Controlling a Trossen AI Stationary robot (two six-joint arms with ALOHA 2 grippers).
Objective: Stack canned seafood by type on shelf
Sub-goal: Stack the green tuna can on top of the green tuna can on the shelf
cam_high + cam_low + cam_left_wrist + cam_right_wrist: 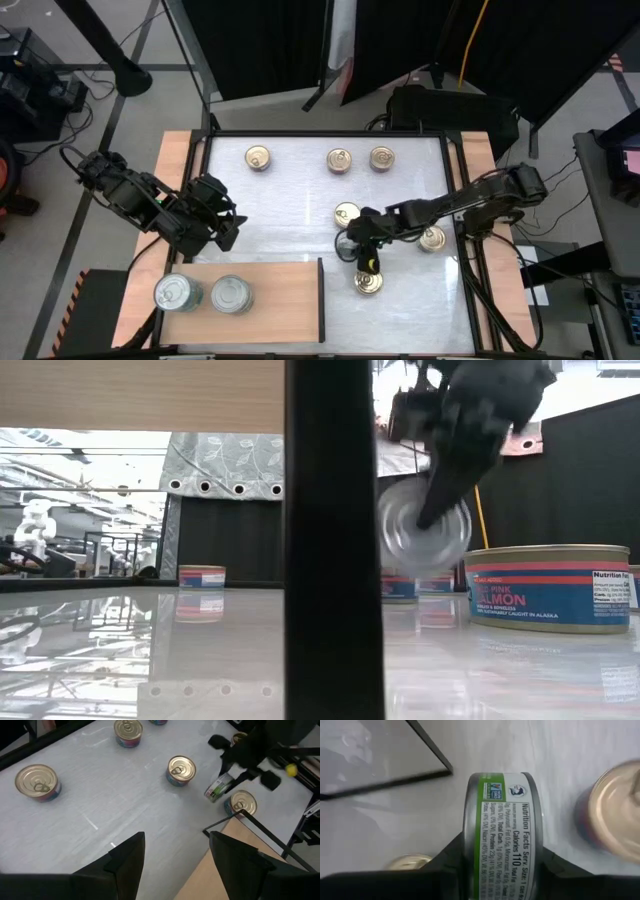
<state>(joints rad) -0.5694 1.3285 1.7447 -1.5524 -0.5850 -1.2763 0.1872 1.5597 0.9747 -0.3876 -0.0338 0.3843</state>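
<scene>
My right gripper (362, 250) is shut on a green-labelled tin (502, 830) near the table's middle, just beyond the shelf's far right corner. The shelf (280, 300) is a light-brown board at the near left, and two silver-lidded tins (175, 293) (231, 294) stand on it. Gold-lidded tins stand on the white table: three in the far row (258, 157) (340, 159) (381, 157), one (347, 213) beside the gripper, one (432, 238) under the right arm and one (368, 282) near the front. My left gripper (225, 225) waits open above the shelf's far left side. My right gripper pinches the tin across its two flat faces, one finger (452, 862) on each side, at the rim (470, 845). The fingers slant down from the table's right. The tin stands on edge with its label wall (510, 820) facing the wrist, and is lifted clear of the table (425, 525).
A blue-and-red salmon tin (545, 585) stands close beside the held tin. The shelf's dark raised edge (321, 295) and its corner post (335, 540) stand to the left of the gripper. Wooden rails (175, 160) frame the white tabletop.
</scene>
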